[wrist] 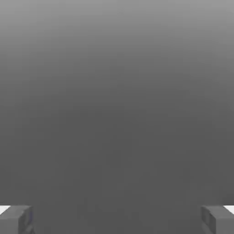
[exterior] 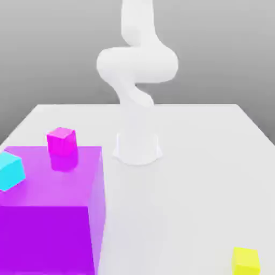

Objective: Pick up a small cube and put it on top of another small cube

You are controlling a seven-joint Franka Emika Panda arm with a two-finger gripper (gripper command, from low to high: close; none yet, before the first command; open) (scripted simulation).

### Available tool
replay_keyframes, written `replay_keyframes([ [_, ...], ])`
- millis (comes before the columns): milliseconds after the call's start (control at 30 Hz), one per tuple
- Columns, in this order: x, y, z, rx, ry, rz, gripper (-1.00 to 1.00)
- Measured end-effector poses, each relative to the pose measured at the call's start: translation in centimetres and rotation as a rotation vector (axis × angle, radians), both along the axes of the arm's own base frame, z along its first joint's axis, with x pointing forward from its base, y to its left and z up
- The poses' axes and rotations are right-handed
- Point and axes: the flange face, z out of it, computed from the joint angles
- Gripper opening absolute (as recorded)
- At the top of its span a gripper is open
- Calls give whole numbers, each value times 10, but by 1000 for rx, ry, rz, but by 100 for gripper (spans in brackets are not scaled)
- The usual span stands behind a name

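A small magenta-pink cube [exterior: 61, 141] sits on the big purple block at the exterior view's left, near the block's back edge. The small bright-yellow cube [exterior: 246, 260] rests near the table's front edge at the exterior view's right. The arm's white base and links [exterior: 137, 80] rise at the table's middle back. In the hand view my gripper [wrist: 117, 219] is open, its two grey fingertips [wrist: 16, 219] far apart, with nothing between them and plain grey background ahead.
A huge translucent purple block [exterior: 51, 209] fills the front left of the exterior view. A cyan-blue small cube [exterior: 11, 171] sits by its left side. The white table [exterior: 188, 204] stretches between the block and the yellow cube.
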Motion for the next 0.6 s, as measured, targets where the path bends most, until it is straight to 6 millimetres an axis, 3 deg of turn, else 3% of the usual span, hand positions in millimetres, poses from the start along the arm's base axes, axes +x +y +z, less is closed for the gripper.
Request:
replay_keyframes([
  [167,46,-86,-65,-39,153,-17,0],
  [333,62,-177,-142,-54,307,-28,0],
  [467,52,-249,-214,-47,432,-38,0],
  [600,14,-318,-296,-13,559,-64,0],
])
